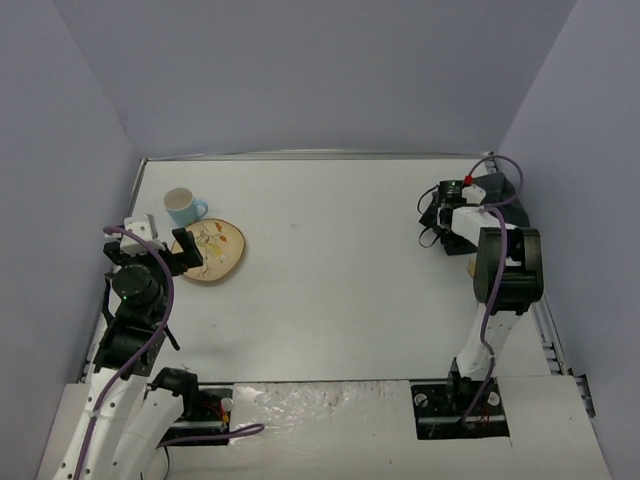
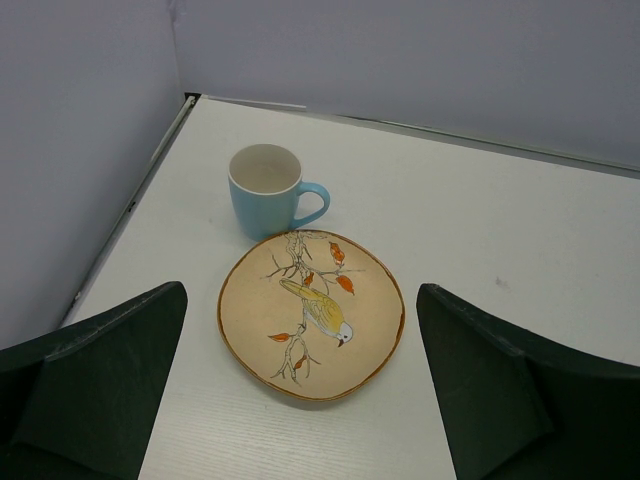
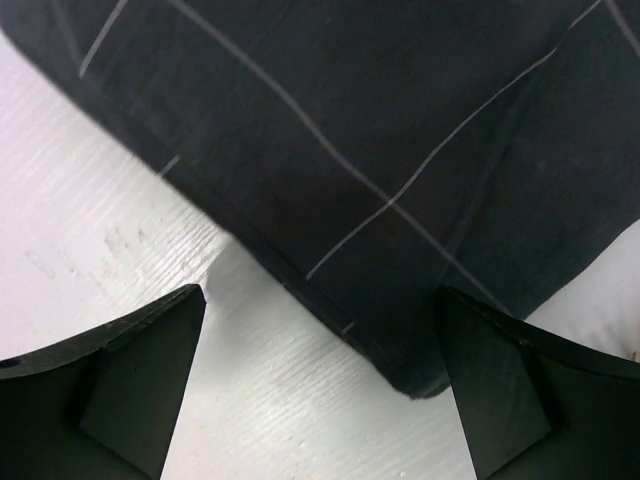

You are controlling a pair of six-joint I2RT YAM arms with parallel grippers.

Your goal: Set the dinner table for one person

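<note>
1. Top external view: the dinner table (image 1: 330,270) fills the whole floor of the scene beneath both arms, and what is laid on it sits at its far left and far right.
2. At the far left, the left hand (image 2: 300,300) is spread wide and holds nothing. It hangs just near of the bird-painted plate (image 2: 312,313).
3. The light blue mug (image 2: 265,190) stands upright just beyond the plate, its handle pointing right. I cannot tell whether the two touch.
4. At the far right, the right hand (image 3: 320,298) is also wide open and empty, poised over the near corner of the dark grid-checked cloth mat (image 3: 380,150).
5. The mat's edge runs slantwise across the right wrist view, from upper left to lower right, so it lies skewed to the span between the fingers. The right arm is much the nearer to it.
6. From above, the mat is only partly hidden under the right hand. The wrist view cuts it off, so its full extent and any folds are unclear, as is the hand's height above it.
</note>
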